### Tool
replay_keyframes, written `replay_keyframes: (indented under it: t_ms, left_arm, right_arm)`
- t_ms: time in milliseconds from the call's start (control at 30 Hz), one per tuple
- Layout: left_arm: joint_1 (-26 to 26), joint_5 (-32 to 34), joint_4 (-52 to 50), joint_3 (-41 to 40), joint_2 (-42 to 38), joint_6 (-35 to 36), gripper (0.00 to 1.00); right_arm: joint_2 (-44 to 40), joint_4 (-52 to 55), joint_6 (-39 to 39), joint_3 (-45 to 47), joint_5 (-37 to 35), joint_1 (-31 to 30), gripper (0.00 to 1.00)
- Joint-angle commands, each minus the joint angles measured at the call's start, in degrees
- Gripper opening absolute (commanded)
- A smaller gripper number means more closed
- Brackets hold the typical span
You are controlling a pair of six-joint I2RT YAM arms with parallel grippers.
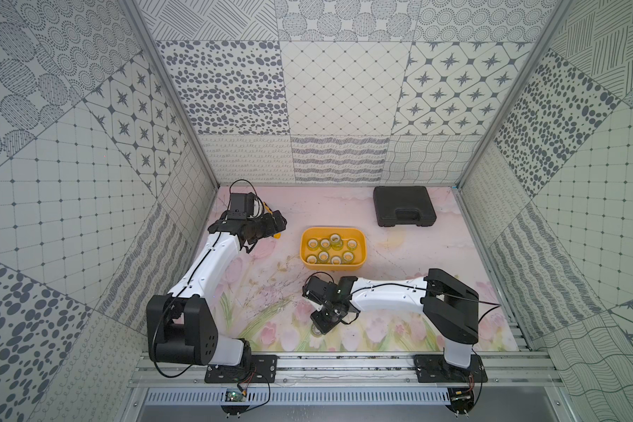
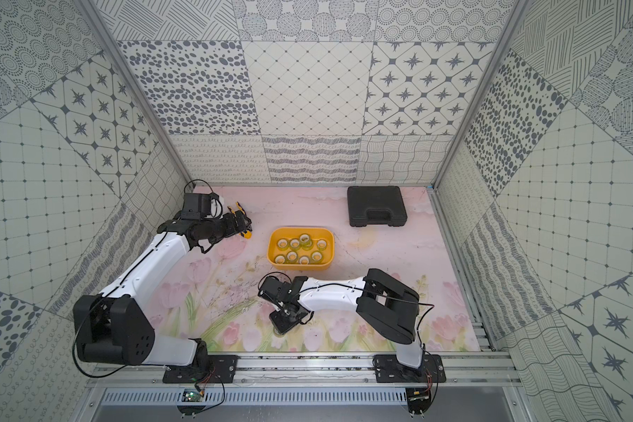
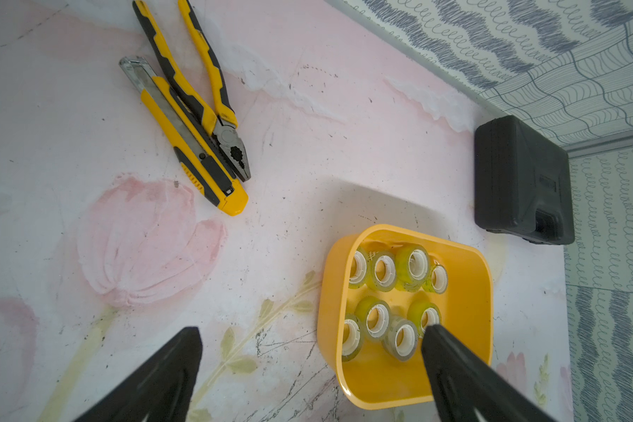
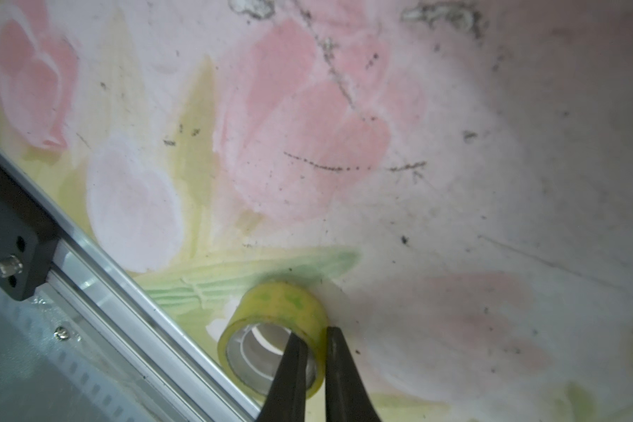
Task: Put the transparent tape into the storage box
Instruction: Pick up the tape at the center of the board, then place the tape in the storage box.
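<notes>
The right tool point(image 4: 313, 338) is closed on the transparent tape point(image 4: 278, 303). One finger point(image 4: 289, 365) stands inside the hollow core, the second is outside, and the wall of the roll is pinched between them. The roll stands with its hole facing up on the flowered worktop point(image 1: 399, 263). Whether it is already lifted a little, I cannot tell. In a top view the tape point(image 1: 317, 331) shows only as a small piece under the arm's wrist, at 6 o'clock from the storage box point(image 1: 329, 266) and well apart from it, near the front metal rail point(image 4: 125, 292).

The storage box is yellow and sits near the middle of the worktop. Inside it lie several tape rolls point(image 3: 380, 270), close together, most with the white core facing up.

The left tool point(image 3: 312, 329) is wide open and holds nothing. It hangs above the worktop at about 9 o'clock from the box. Near it, also at about 9 o'clock from the box, lie the pliers point(image 3: 198, 91) and a yellow utility knife point(image 3: 194, 153), touching each other along their sides.

A closed black case point(image 1: 404, 204) lies flat at about 1 o'clock from the box, close to the back wall.
</notes>
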State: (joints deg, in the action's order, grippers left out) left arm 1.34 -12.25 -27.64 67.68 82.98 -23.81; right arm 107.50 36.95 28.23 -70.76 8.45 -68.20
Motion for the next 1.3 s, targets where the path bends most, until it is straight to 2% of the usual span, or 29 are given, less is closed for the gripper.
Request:
replay_keyframes:
  t_ms: [0,200,333,433,633,767,1000,1133,1233,1267]
  left_arm:
    - [-0.2,-0.1,0.0,-0.1,-0.6,0.8,0.99]
    - [-0.2,0.1,-0.1,-0.2,-0.9,0.9,0.99]
    - [-0.2,0.4,0.0,-0.3,-1.1,1.0,0.99]
    - [-0.2,0.5,-0.1,-0.3,-1.1,1.0,0.99]
    - [-0.2,0.2,0.1,-0.4,-1.3,0.9,0.99]
    - [-0.2,-0.7,0.2,-0.3,-1.4,0.6,0.99]
    - [-0.2,-0.9,0.9,-0.8,-2.1,0.4,0.99]
    - [-0.2,-1.2,1.4,-1.1,-2.2,0.7,0.99]
    - [-0.2,-0.7,2.6,-2.1,-2.8,1.0,0.99]
    - [-0.2,-0.2,4.1,-2.8,-3.3,1.2,0.99]
  right_arm:
    - [-6.0,-0.6,-2.5,-3.2,-2.2,3.6,0.03]
    - [-9.1,-0.3,-7.0,-9.1,-3.5,14.0,0.02]
    - [-5.2,1.3,-8.7,-15.5,-7.5,20.0,0.01]
    - [-0.4,1.3,-8.9,-19.9,-7.4,23.0,0.01]
    - [11.0,1.2,-8.9,-28.8,-5.6,24.9,0.01]
    - [17.0,1.2,-6.4,-33.6,-8.0,25.6,0.03]
    - [21.9,-1.3,-2.5,-37.6,-8.9,26.2,0.04]
    - [22.4,-1.3,-2.8,-39.1,-9.0,26.6,0.17]
    - [21.0,-1.2,-3.6,-38.3,-8.5,26.9,0.42]
    - [19.9,-1.3,-4.0,-37.6,-8.7,27.0,0.47]
